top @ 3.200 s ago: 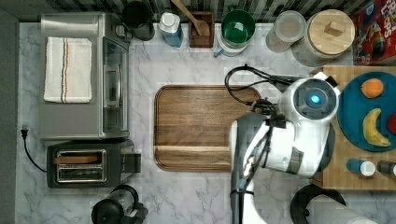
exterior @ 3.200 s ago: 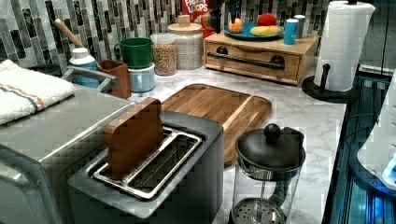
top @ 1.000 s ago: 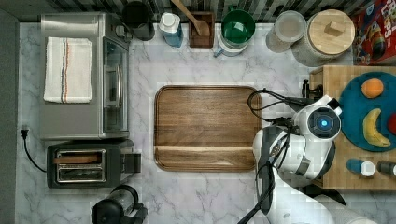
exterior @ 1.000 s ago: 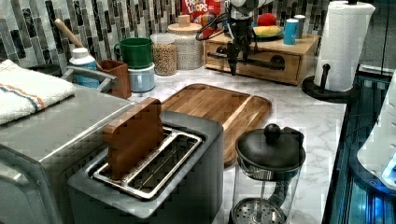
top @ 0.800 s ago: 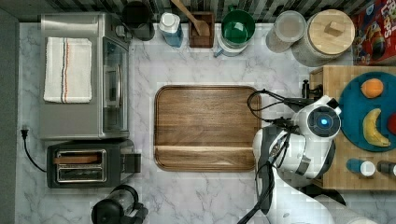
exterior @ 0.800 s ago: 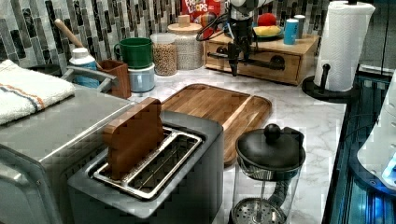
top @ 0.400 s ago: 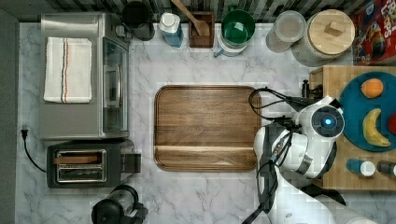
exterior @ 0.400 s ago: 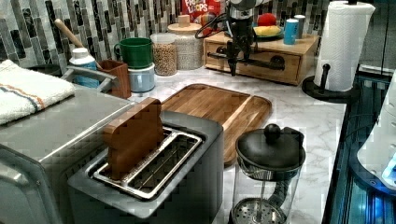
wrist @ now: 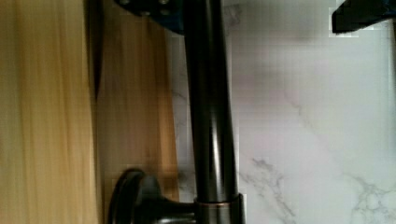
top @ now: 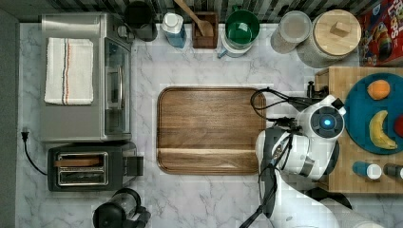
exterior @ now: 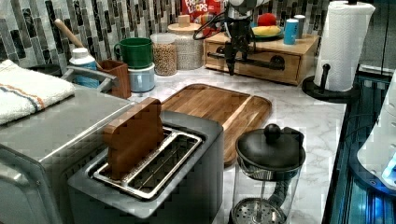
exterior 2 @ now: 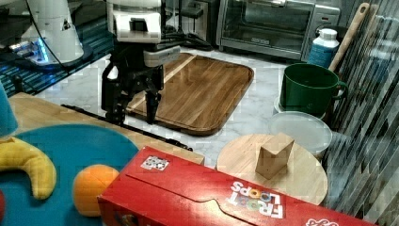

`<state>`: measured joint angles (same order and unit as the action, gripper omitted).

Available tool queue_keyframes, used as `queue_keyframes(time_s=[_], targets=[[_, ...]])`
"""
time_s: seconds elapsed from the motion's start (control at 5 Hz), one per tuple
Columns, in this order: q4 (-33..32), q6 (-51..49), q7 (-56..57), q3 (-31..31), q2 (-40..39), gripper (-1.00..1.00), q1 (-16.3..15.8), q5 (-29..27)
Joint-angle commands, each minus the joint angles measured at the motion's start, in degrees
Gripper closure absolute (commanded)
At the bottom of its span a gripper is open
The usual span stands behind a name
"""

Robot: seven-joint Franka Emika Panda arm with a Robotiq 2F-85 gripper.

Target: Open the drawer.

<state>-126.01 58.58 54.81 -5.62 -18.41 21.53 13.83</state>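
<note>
From the top view, the drawer (top: 332, 80) sits at the tabletop's right edge, partly under the arm, its wooden top carrying a blue plate (top: 361, 95) of fruit. The wooden tray (top: 209, 129) lies just beside it toward the top view's left, and that marble strip between them is the only room for pulling.

In the left view, the drawer (exterior: 261, 63) stands near the back wall, its long black handle (exterior: 261, 60) running across the front on two brackets. The gripper (exterior: 236, 51) hangs right at the bar, near its end on the left view's left.

The right view shows the gripper (exterior 2: 133, 106) open, one finger either side of the handle (exterior 2: 155, 133), not yet clamped.

In the wrist view the handle (wrist: 210, 112) is a smooth, glossy metal rod, so I judge it stiff but slippery; a firm grip near the bracket (wrist: 140, 200) looks safest. The box seems light and may slide on the marble rather than open.
</note>
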Motion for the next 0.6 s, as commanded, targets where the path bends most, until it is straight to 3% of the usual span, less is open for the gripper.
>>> queue_keyframes(time_s=[0.2,0.6], targets=[[-0.9,-3.1,-10.6,13.3,1.8,-1.00,-13.4,-3.9],[1.2,-10.8,-12.0,17.9,2.6,-1.00,-10.4,-6.4]])
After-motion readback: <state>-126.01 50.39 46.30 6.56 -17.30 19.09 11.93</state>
